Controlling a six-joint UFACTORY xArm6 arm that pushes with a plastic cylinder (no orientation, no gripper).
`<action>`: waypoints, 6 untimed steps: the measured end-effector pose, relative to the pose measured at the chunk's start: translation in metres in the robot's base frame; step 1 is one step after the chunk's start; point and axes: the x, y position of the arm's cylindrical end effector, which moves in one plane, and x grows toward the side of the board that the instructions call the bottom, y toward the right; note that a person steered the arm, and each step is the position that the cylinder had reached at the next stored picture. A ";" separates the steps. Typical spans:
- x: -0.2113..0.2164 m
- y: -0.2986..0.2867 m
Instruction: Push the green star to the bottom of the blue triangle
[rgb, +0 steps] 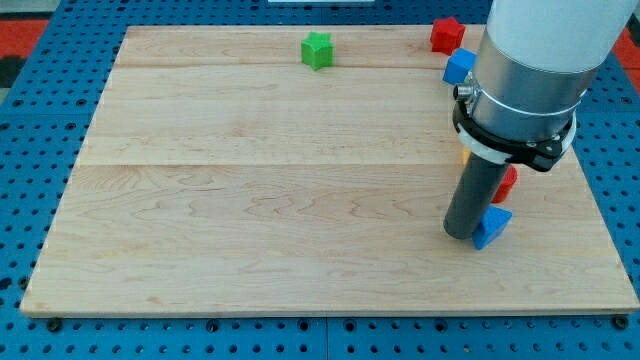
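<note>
The green star (317, 49) lies near the view's top, a little left of centre, on the wooden board (250, 200). The blue triangle (490, 225) lies at the view's lower right. My tip (461, 234) rests on the board right against the blue triangle's left side, far from the green star. The arm's grey body hides part of the board at the upper right.
A red star-shaped block (446, 34) sits at the top right. A blue block (459, 66) lies just below it, partly hidden by the arm. A red block (508, 182) and an orange bit (463, 156) peek out beside the rod. Blue pegboard surrounds the board.
</note>
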 end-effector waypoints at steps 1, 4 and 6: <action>0.001 -0.021; -0.165 -0.281; -0.309 -0.228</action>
